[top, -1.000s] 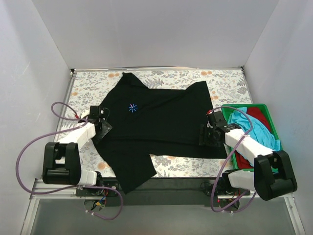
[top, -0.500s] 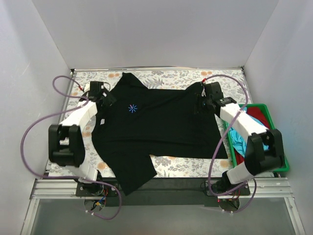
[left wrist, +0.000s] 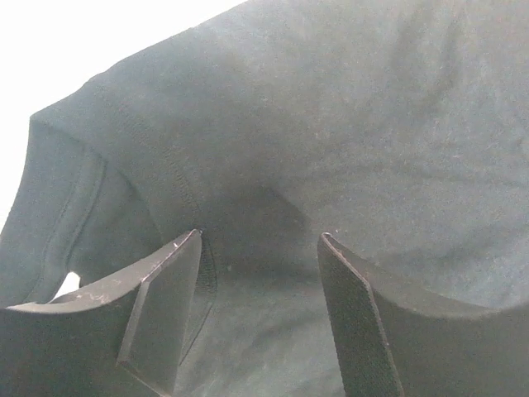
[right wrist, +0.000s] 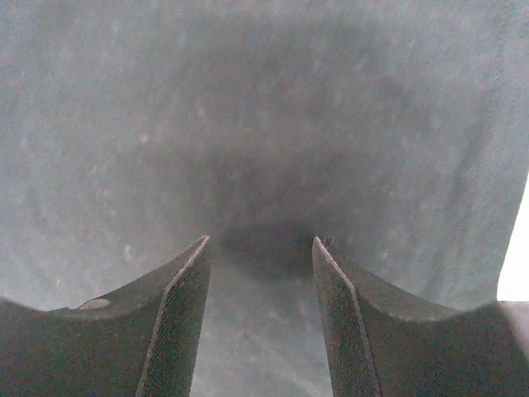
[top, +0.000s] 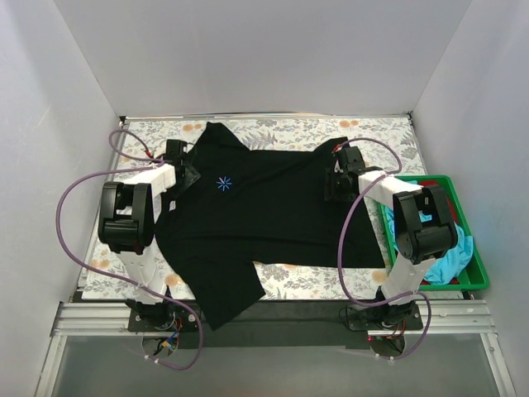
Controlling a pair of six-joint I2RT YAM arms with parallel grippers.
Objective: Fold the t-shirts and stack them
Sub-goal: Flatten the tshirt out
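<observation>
The large black t-shirt (top: pixel 264 207) lies spread on the table, its blue starburst mark (top: pixel 224 183) facing up and its bottom left corner hanging toward the near edge. My left gripper (top: pixel 187 169) is open and stands on the shirt's left shoulder; in the left wrist view the black cloth (left wrist: pixel 331 141) fills the space between the spread jaws (left wrist: pixel 260 240). My right gripper (top: pixel 335 180) is open over the shirt's hem end, with black cloth (right wrist: pixel 248 124) under its jaws (right wrist: pixel 260 241). The turquoise shirt (top: pixel 450 256) and the red shirt (top: pixel 434 184) lie in the tray.
A green plastic tray (top: pixel 467 285) stands at the right edge, partly behind my right arm. The table has a floral cover (top: pixel 380 136). White walls close in the left, back and right. Purple cables loop beside both arms.
Both arms have swung from the shirt's mid sides up toward its far edge. Both grippers now sit low on the black cloth, a little further inward.
</observation>
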